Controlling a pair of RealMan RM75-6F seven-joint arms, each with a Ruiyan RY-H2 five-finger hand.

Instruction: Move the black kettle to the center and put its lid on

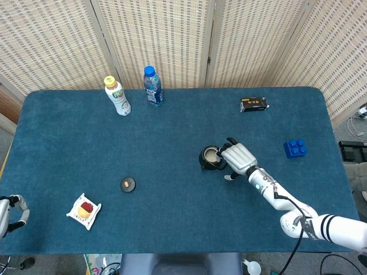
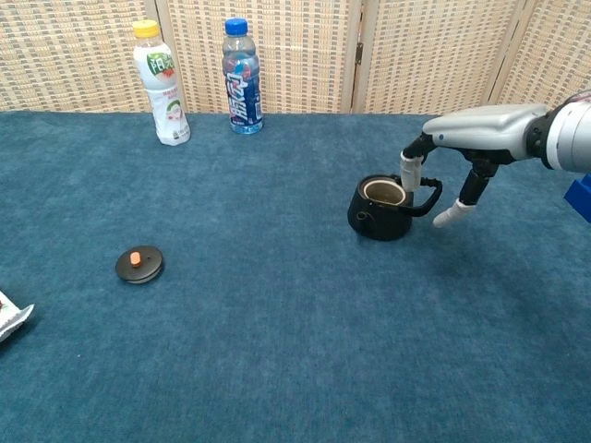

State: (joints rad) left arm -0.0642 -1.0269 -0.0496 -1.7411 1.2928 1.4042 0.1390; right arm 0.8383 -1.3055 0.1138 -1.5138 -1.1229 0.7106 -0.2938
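On the blue table (image 1: 172,229), right of its middle, you see the black kettle (image 1: 210,157) standing upright with no cover, its pale inside showing from above and its looped handle turned toward your right hand (image 1: 238,157). That hand sits just beside the kettle on the handle side, palm down, fingers spread: in the chest view one white fingertip (image 2: 408,172) points down at the rim where the handle meets it, and the thumb hangs outside the loop, so the hand brackets the handle without plainly closing on it; whether any finger touches the kettle you cannot tell. Well to the left of the kettle, and nearer the front edge, lies its lid (image 1: 127,184), flat on the cloth with an orange knob upward, apart from everything else. Further left of the kettle, beyond the lid, rests a small wrapped snack (image 1: 84,211). Behind the kettle and to its left stand two bottles side by side: one white with a yellow cap (image 1: 117,96), one clear with a blue cap (image 1: 152,86). Behind the kettle to its right lies a small black box (image 1: 253,104); right of the kettle sits a blue block (image 1: 295,148). Your left hand (image 1: 10,211) shows only at the frame's left edge, far from the kettle, fingers curled with nothing in them.
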